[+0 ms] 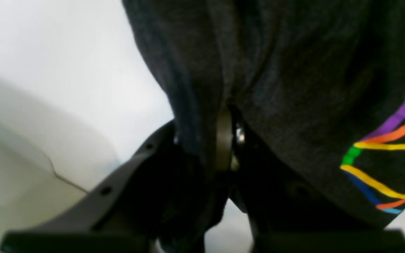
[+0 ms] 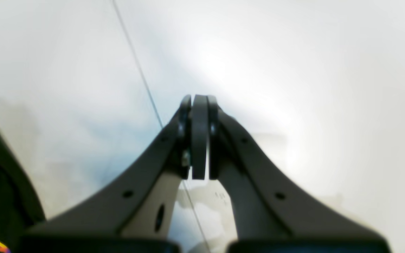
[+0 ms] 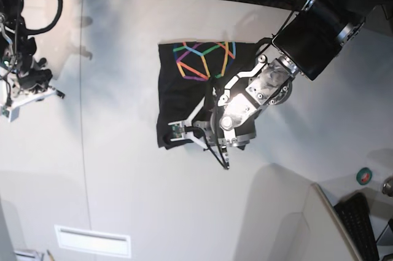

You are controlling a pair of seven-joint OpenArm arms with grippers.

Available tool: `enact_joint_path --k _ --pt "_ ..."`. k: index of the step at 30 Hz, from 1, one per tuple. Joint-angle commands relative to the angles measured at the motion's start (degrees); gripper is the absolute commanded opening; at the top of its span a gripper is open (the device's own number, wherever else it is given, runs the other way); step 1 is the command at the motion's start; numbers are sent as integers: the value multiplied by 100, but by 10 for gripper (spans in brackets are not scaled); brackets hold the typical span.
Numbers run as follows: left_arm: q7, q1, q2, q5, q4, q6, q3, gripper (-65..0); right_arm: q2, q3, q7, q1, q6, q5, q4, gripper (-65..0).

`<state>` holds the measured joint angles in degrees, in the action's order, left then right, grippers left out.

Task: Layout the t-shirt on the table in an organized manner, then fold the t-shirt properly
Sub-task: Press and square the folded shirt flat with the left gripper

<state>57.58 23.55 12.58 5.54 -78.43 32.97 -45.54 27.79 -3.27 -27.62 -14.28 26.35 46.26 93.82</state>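
both grippers read closed from my seat: the left gripper (image 1: 223,140) pinches a fold of the t-shirt (image 3: 190,83), which lies bunched mid-table (image 3: 123,181). my right gripper (image 2: 199,137) is closed with nothing in it, off to the side.

Black t-shirt (image 3: 184,98) lies near the middle of the white table (image 3: 123,169), bunched into a rough upright rectangle, not spread flat. Multicolour geometric line print faces up at its far end. One edge is lifted off the surface, folds hanging in creases. Thin dark seam crosses the table, well left of the cloth.
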Motion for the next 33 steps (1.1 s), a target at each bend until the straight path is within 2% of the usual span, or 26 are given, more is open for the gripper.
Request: enact_joint_path --k 1,5,33 --pt "-136 181 4 39 -99 -22 -101 -650 109 50 120 53 -19 -41 55 -650" --pt "-760 164 4 48 -64 -22 -391 -650 91 32 120 79 -19 -41 -77 -650" --pt "-532 -74 74 39 -38 -22 -418 -650 56 41 102 53 -19 -41 -261 -650"
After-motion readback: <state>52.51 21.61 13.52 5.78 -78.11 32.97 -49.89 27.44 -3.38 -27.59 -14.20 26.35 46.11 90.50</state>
